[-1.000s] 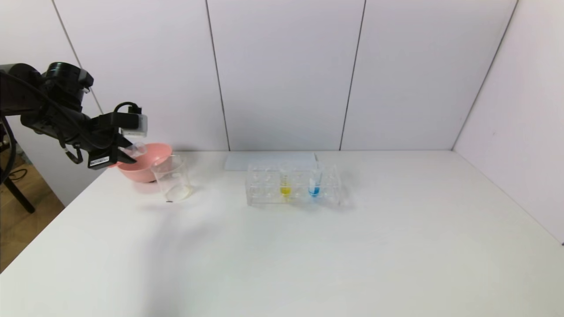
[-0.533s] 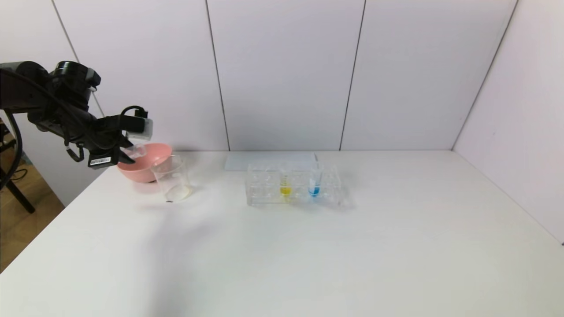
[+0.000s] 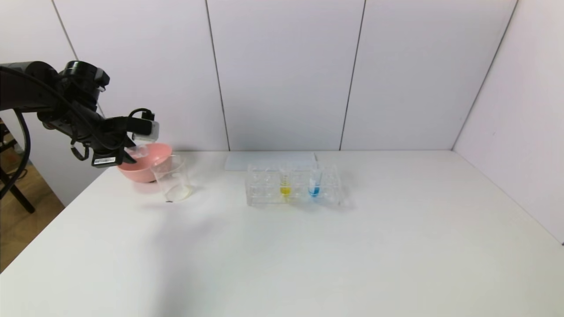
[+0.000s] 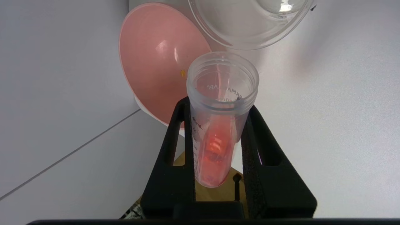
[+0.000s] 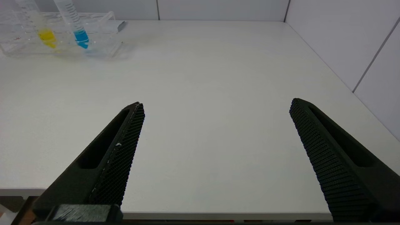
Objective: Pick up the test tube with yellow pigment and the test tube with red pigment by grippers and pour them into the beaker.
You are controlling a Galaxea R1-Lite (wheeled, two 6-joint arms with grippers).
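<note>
Counter (image 3: pixel 282 255) carried everything: clear rack (image 3: pixel 293 190) mid-counter, pink bowl (image 3: pixel 147 164) far left by the wall, beaker (image 3: pixel 172 178) just beside and in front of the bowl.

My left gripper (image 4: pixel 218 134) hung over the bowl's near rim, jaws clamped on the test tube with red pigment (image 4: pixel 218 125). The tube sat squarely between the two jaws, gripped at mid-body. Its open mouth stuck out past the jaw tips; its closed end lay back toward my wrist with the red-orange liquid pooled there. In the left wrist view the mouth pointed out over the bowl's edge with the beaker's rim just beyond it, so I judged the mouth was not yet over the beaker.

To do the step well, I reckoned: keep the squeeze firm, carry the mouth on until it sits inside the beaker's rim, not over the bowl, then tilt slowly so the liquid runs down the tube wall. A small yellow drop (image 4: pixel 182 73) on the bowl's inner wall suggested that a spill there is easy.

The test tube with yellow pigment (image 3: pixel 285 187) stood in the rack, next to a blue-tipped tube (image 3: pixel 314 187).

My right gripper (image 5: pixel 215 156) was parked raised at the counter's near edge, jaws wide apart, holding nothing, well clear of the rack.
</note>
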